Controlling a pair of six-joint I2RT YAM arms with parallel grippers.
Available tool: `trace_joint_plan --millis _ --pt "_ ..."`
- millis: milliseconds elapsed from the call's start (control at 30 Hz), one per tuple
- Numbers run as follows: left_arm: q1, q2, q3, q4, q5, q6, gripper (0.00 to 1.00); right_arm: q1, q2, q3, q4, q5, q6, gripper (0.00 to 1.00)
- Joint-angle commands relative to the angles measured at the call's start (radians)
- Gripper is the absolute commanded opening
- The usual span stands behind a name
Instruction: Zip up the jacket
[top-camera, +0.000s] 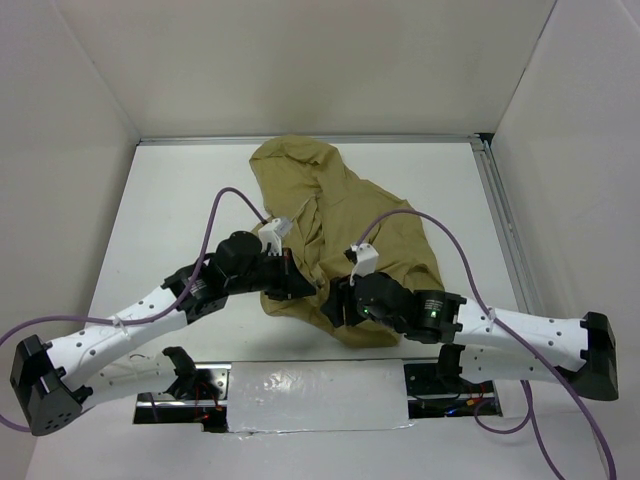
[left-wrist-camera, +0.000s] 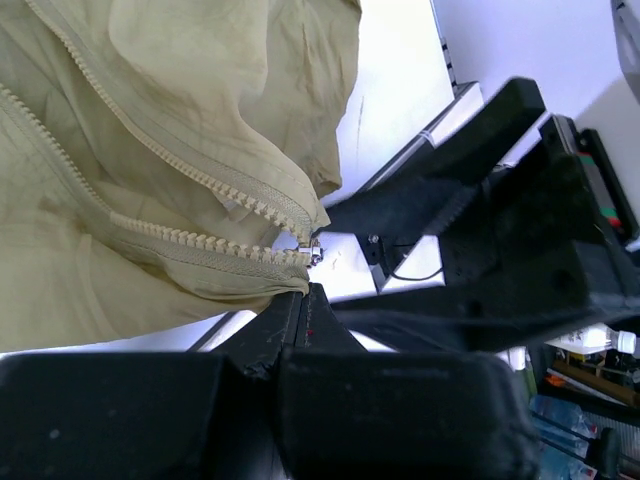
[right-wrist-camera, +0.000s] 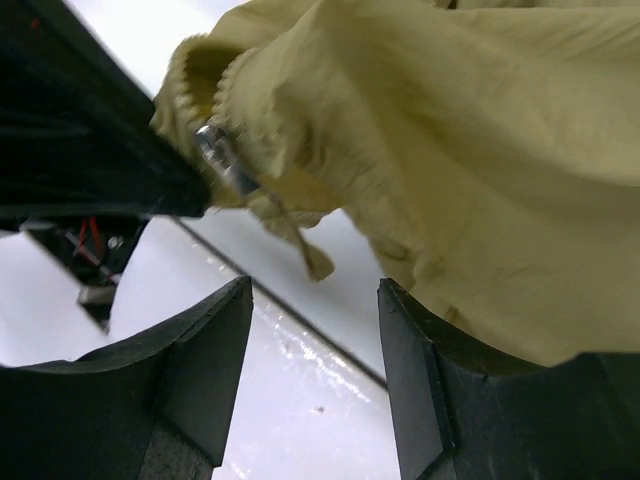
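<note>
Khaki jacket (top-camera: 335, 215) lies crumpled mid-table (top-camera: 170, 220), bulk toward the far side, hem end near, between both arms. Left gripper (top-camera: 292, 278) is pinched closed on the near hem right at the bottom of the zipper (left-wrist-camera: 190, 240), with that corner raised off the table. The two teeth rows are apart and meet only at the metal slider (right-wrist-camera: 222, 158). Right gripper (top-camera: 335, 305) sits just right of it, jaws parted, holding nothing, fabric just beyond its fingertips (right-wrist-camera: 415, 340).

White table (top-camera: 170, 220) with a silvery taped patch (top-camera: 320, 395).
</note>
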Motion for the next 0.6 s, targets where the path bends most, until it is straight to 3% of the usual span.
trace_joint_plan --millis 0,133,333,400,500,567 --pt "0.003 -0.023 0.014 0.024 0.035 -0.020 0.00 -0.003 0.015 -0.001 0.087 0.103 -0.020 0.60" --pt "0.003 -0.018 0.014 0.035 0.047 -0.020 0.00 -0.021 0.045 -0.004 0.161 0.035 -0.065 0.59" --pt "0.003 -0.003 0.016 0.020 0.026 -0.040 0.00 -0.031 0.084 0.009 0.195 -0.064 -0.089 0.38" --pt "0.002 -0.003 0.019 0.017 0.032 -0.038 0.00 -0.034 0.079 0.003 0.218 -0.087 -0.085 0.35" --pt "0.002 -0.011 0.008 0.023 0.035 -0.031 0.00 -0.043 0.070 0.005 0.221 -0.119 -0.073 0.04" --pt "0.002 -0.011 0.011 0.017 0.031 -0.020 0.00 -0.052 0.047 0.009 0.216 -0.133 -0.065 0.00"
